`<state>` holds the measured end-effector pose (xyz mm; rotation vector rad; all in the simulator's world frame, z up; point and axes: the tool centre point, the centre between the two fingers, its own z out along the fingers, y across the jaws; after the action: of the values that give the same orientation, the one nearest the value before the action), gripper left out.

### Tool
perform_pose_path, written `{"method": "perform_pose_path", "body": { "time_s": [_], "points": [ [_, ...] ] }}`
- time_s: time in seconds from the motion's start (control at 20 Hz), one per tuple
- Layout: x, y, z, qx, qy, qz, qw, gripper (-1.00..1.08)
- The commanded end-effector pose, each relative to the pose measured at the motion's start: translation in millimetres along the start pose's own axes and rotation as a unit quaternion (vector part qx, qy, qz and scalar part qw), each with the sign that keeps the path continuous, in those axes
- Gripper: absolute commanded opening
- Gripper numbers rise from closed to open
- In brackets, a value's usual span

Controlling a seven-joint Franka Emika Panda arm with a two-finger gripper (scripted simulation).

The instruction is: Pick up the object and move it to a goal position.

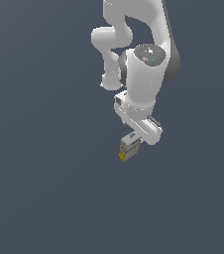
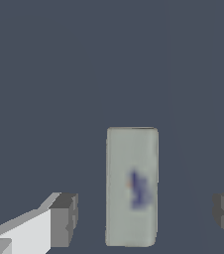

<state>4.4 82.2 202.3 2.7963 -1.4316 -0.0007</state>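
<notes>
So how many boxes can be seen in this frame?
1. The single small box sits between the open pincer fingers, touching neither; in the exterior view it is just below the arm's tip. Nothing else shows on the plain grey surface.

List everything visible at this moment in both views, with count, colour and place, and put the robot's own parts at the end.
small rectangular carton-like box: one, grey-white with a purple mark on the face seen by the wrist camera and yellow at its lower end in the exterior view; sits between the gripper's fingers, with a gap on each side in the wrist view.
flat surface: one, plain dark grey-blue, fills the background in both views.
gripper: one, white body with dark grey fingers; open, a finger on either side of the box, not touching it.
robot arm: one, white with dark grey joints, reaches down from the top of the exterior view to the box.
</notes>
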Motion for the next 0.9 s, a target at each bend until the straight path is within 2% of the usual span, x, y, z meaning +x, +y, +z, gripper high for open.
{"method": "perform_pose_path", "body": {
  "time_s": [0.0, 0.85],
  "points": [
    [0, 0, 0, 0.0, 0.0, 0.0, 1.0, 1.0],
    [0, 0, 50, 0.0, 0.0, 0.002, 1.0, 1.0]
  ]
}}
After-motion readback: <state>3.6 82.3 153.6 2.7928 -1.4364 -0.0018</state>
